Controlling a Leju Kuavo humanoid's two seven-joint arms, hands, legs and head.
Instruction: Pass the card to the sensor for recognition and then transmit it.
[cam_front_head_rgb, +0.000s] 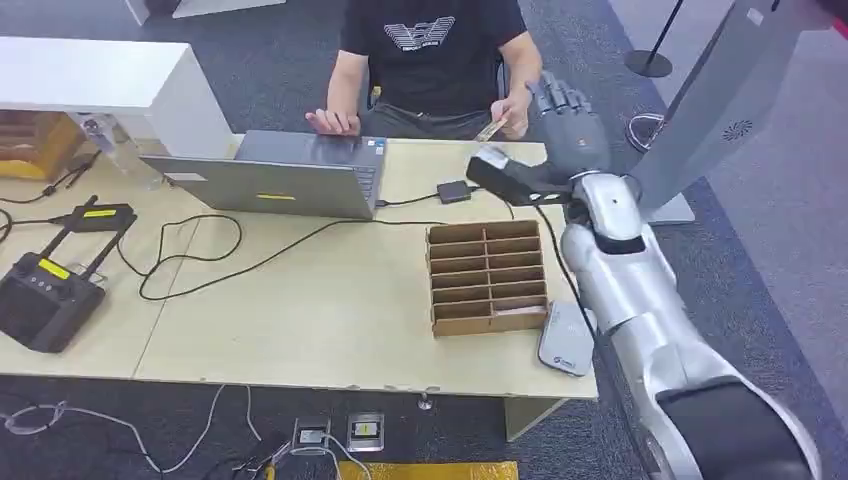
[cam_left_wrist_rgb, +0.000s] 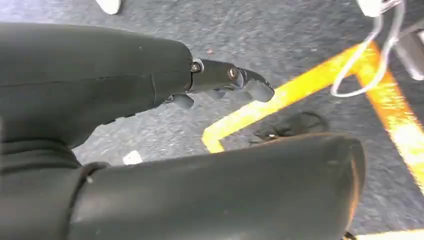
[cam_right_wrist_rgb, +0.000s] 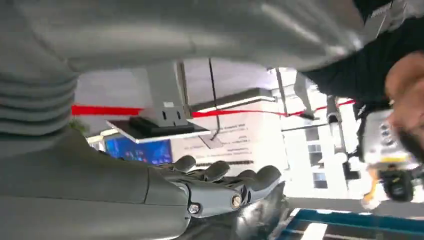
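Beyond the desk's (cam_front_head_rgb: 300, 300) far edge a person's hand (cam_front_head_rgb: 517, 108) holds the card (cam_front_head_rgb: 490, 129) beside my empty, spread right hand (cam_front_head_rgb: 570, 115), so the handover looks nearly finished.

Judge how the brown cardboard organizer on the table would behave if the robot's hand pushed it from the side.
The cardboard organizer looks thin-walled and mostly empty, so it is probably light and would slide on the smooth table rather than resist. It sits low and wide, so tipping seems unlikely. Its thin dividers could bend under a hard push.
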